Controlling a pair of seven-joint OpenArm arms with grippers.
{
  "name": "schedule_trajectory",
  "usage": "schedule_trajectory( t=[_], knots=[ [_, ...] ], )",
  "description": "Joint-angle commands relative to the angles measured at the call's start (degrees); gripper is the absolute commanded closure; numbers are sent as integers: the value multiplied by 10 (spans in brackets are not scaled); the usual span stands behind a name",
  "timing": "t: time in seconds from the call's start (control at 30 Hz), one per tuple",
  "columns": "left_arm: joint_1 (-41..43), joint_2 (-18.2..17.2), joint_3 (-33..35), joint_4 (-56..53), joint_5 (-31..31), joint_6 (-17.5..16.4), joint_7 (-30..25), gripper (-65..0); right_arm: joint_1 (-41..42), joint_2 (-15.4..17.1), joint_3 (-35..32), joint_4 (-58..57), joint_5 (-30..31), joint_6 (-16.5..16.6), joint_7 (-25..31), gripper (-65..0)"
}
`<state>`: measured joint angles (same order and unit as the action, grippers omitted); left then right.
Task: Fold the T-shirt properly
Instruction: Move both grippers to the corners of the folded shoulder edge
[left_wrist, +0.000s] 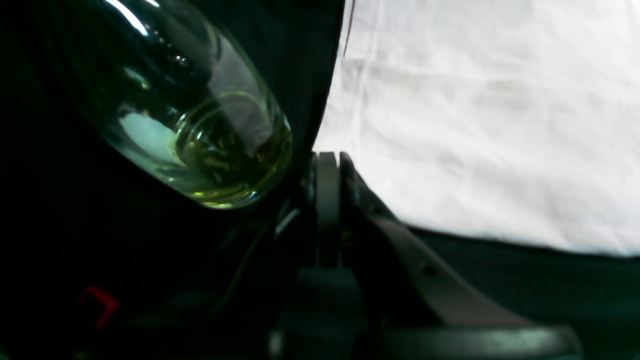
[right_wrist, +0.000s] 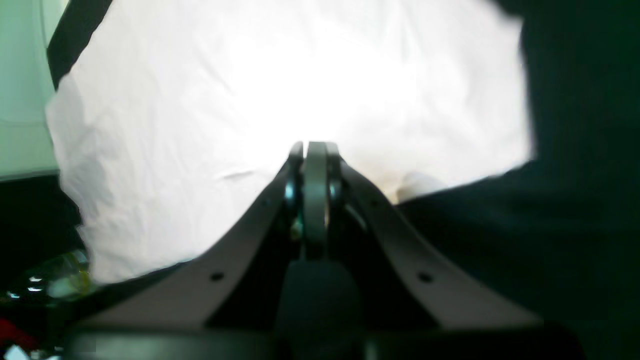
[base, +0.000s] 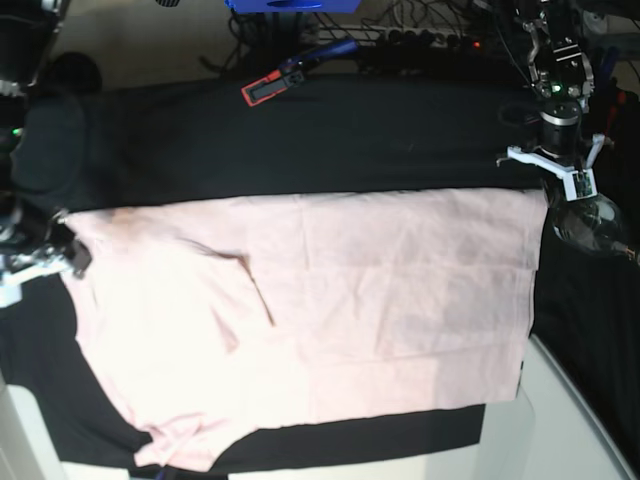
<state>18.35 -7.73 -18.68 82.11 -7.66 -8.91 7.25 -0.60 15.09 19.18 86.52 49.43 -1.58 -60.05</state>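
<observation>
Base view: both claws at the far corners of the shirt.
Left claw: jaws closed, empty, at the shirt's edge, glass bottle beside it.
Right claw: closed; grip on cloth unclear.
T-shirt: spread flat on the black table cloth, one sleeve tucked in.
Handling: you've got light, limp cotton; pinch hem or shoulder corners.
</observation>
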Motion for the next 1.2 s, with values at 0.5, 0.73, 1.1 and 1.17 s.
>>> schedule_trajectory(
  t=[0.5, 0.73, 1.1, 1.17],
  knots=[
    [-99, -11, 25, -28, 203, 6, -18, 0, 39, 31, -8, -72, 6, 7, 188, 0],
    [-103, 25, 26, -15, 203, 6, -18, 0, 81, 119, -221, -45, -177, 11, 211, 0],
    [-114, 32, 29, -14, 161, 6, -18, 0, 125, 68, -252, -151, -396, 47, 376, 0],
    [-124, 36, 25, -19, 113, 6, -18, 0, 131, 55, -253, -185, -408, 47, 415, 0]
  ],
)
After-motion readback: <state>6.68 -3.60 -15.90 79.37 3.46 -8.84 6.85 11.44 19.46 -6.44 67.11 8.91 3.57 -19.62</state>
